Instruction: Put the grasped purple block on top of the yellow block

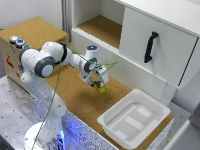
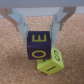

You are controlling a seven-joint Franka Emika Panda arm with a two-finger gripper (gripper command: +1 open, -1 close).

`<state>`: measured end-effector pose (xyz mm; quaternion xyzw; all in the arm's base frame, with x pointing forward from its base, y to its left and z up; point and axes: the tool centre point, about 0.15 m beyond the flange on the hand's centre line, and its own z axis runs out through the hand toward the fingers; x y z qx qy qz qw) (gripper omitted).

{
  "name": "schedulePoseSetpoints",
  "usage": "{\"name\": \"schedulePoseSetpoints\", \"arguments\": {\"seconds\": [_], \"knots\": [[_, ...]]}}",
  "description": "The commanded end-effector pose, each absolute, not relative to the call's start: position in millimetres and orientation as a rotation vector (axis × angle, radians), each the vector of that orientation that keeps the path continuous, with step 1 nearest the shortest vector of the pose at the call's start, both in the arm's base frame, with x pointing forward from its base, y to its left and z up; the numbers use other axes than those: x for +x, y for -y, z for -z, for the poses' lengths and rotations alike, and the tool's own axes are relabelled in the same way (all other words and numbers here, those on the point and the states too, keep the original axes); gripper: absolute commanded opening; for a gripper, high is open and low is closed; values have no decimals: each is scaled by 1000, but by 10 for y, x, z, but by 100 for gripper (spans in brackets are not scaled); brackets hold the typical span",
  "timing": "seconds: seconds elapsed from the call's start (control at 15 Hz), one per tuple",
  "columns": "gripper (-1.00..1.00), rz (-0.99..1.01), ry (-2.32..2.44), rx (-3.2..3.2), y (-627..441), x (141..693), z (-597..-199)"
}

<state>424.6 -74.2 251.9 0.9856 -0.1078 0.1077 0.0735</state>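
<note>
My gripper point(image 1: 96, 81) is shut on the purple block point(image 2: 38, 44), a dark cube with yellow letters, pinched between the two grey fingers point(image 2: 21, 26). The yellow block point(image 2: 51, 62), a tiny yellow-green cube, lies on the cork board just beside and below the purple block, partly overlapped by it in the wrist view. In the exterior view the yellow block point(image 1: 102, 90) sits right under the fingertips, near the cork board's edge. I cannot tell whether the two blocks touch. The purple block is barely visible in the exterior view.
A white tray point(image 1: 134, 117) stands on the exterior view's right of the blocks. A white cabinet with a black handle point(image 1: 151, 46) and an open cork shelf point(image 1: 100, 27) are behind. A cork box with buttons point(image 1: 17, 41) stands at the left.
</note>
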Motion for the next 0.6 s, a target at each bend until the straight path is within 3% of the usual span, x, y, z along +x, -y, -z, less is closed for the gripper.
{"name": "schedulePoseSetpoints", "arguments": {"seconds": [0.0, 0.53], "knots": [[-100, -282, 325, 2991, 980, 4273, -2673], [-100, -253, 380, 2989, 1086, 4092, -2679]]}}
